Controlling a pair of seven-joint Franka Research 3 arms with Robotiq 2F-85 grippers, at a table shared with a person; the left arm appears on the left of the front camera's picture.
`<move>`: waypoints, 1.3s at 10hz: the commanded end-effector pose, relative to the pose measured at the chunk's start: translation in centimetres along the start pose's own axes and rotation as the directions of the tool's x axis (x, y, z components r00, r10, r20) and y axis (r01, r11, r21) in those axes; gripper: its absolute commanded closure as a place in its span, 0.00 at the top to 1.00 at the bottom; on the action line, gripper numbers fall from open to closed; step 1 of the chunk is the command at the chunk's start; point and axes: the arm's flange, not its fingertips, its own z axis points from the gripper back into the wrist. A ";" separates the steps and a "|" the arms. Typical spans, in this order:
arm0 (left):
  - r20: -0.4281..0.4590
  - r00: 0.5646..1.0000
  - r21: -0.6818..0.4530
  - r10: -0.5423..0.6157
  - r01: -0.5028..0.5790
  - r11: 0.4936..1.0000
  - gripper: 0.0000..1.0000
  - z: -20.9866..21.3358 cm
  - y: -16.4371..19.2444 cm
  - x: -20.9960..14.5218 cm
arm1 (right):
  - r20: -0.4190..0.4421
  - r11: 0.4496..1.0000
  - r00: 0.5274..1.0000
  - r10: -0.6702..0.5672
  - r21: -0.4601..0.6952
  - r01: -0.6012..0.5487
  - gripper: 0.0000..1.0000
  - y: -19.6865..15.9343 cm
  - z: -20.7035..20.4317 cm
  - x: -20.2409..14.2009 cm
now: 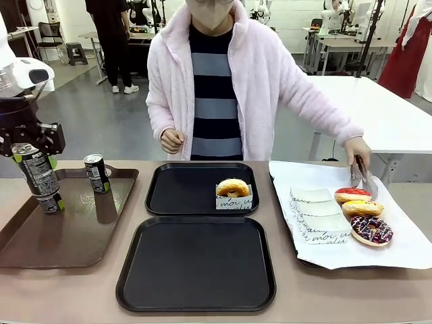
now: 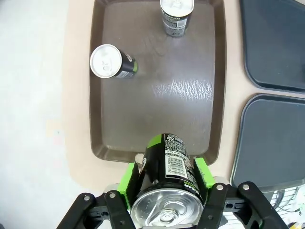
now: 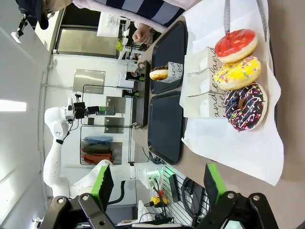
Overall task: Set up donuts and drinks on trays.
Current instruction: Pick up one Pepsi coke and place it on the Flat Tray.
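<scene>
While the left jaws clamp a tilted can (image 1: 38, 177) over the brown tray (image 1: 67, 243), front view has a second can (image 1: 96, 173) upright just right of them. Two black trays (image 1: 196, 266) lie further right, with a glazed donut (image 1: 233, 187) boxed on the far one.

Left wrist: jaws grasping the can (image 2: 167, 164). The second can (image 2: 176, 14) and a third can (image 2: 112, 62) stand ahead on the brown tray (image 2: 157, 95).

Right wrist: right jaws spread, nothing between. Red donut (image 3: 236, 45), yellow donut (image 3: 238, 72) and chocolate donut (image 3: 245, 106) lie ahead on white paper (image 3: 228, 143), well apart from the jaws.
</scene>
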 end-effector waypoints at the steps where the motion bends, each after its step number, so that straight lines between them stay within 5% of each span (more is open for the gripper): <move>1: 0.002 1.000 -0.001 -0.001 0.001 1.000 0.59 0.1 -0.1 0.0 | 0.004 1.000 1.000 -0.003 0.011 0.002 1.00 0.0 0.1 0.0; 13: 0.141 0.981 0.024 -0.131 0.129 0.991 0.59 -5.5 -19.5 6.5 | 0.004 1.000 1.000 -0.003 0.011 0.002 1.00 0.0 0.1 0.0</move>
